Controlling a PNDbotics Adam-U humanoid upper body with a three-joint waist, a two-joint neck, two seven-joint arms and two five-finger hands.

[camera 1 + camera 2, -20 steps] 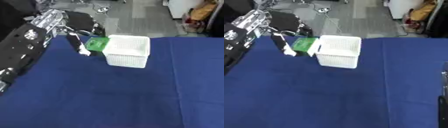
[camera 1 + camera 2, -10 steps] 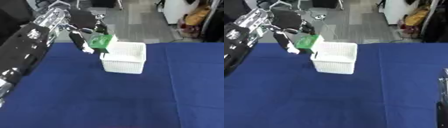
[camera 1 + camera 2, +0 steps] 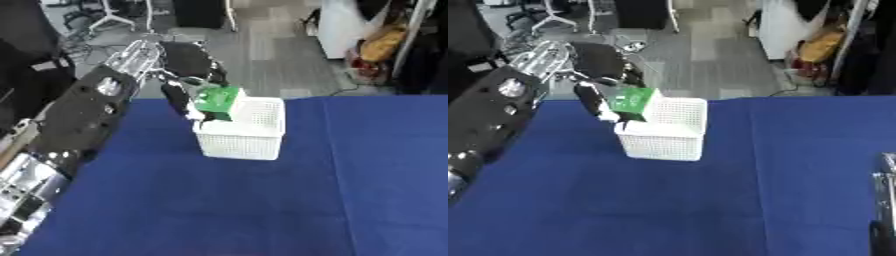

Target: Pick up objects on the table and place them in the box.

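A white mesh box (image 3: pixel 248 132) stands on the blue table (image 3: pixel 262 200), toward the far side. My left hand (image 3: pixel 186 75) reaches in from the upper left and is shut on a small green object (image 3: pixel 217 102), holding it above the box's left rim. The thumb runs down beside the object to the box's near-left corner. Only a dark sliver of my right arm (image 3: pixel 883 210) shows at the right edge in the right eye view; the hand itself is out of sight.
My black left forearm (image 3: pixel 79 120) crosses the table's left side. Beyond the table lie a grey floor, chair legs (image 3: pixel 105 20) and a white cabinet (image 3: pixel 346 25) with a yellow bag.
My left hand has moved the green object sideways from beside the box's left wall to over its rim. The camera has also shifted, so the box sits lower in view.
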